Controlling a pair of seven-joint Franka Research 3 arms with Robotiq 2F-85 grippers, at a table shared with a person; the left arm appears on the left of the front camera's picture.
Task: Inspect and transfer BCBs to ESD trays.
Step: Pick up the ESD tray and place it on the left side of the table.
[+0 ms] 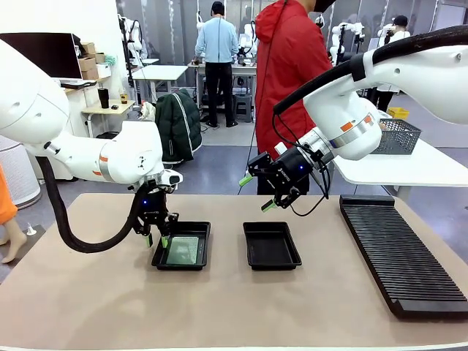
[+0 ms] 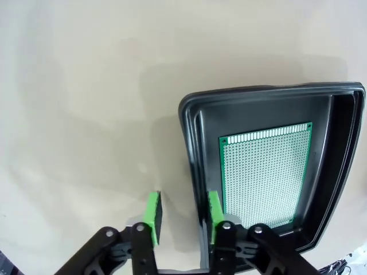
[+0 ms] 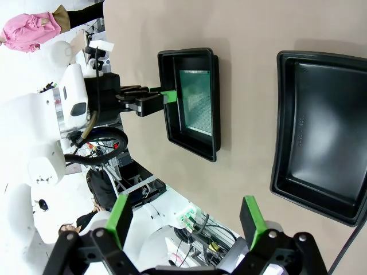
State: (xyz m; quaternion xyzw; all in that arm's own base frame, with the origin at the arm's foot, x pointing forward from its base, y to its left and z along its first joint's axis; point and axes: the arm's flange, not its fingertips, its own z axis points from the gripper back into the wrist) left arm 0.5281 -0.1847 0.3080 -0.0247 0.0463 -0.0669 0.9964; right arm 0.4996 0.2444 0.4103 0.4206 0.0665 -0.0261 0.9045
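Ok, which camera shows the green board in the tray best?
The left wrist view: the board is close and large, with its grid of tiny holes plain. The front view shows it small and flat in the left tray. The right wrist view shows it farther off, turned sideways.

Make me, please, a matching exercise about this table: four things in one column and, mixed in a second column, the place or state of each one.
Things:
1. BCB
2. right tray
3. left gripper
4. right gripper

Places or states:
a. up in the air, jaws wide open
b. lying flat in the left tray
c. empty
d. down low, fingers astride a tray rim

Pairs: 1-b, 2-c, 3-d, 4-a
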